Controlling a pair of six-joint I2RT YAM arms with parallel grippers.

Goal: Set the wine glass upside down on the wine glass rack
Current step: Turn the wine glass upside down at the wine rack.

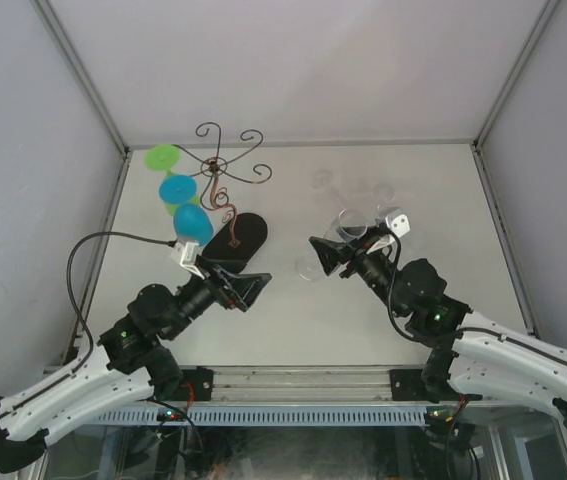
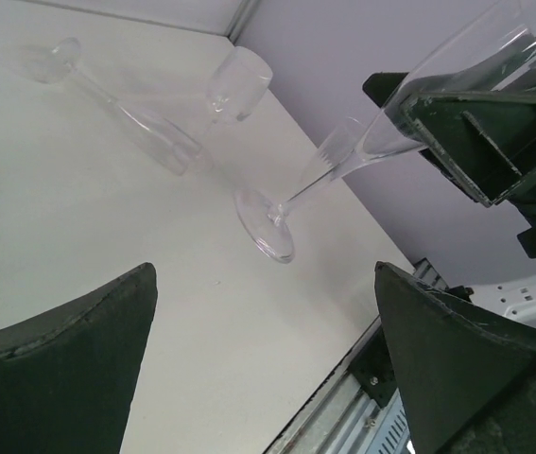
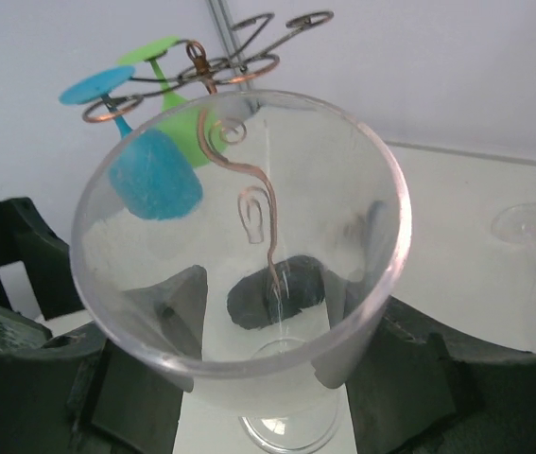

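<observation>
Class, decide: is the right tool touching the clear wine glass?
Touching: the right wrist view shows the right tool clamped against the clear wine glass on both sides.

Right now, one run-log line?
right gripper shut on clear wine glass | left gripper open | dark wire rack: blue glass, green glass hung

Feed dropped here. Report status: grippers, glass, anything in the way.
Left gripper open, empty, beside rack. Right gripper shut on wine glass, tilted, foot down. On rack: blue glass, green glass; other arms free.
</observation>
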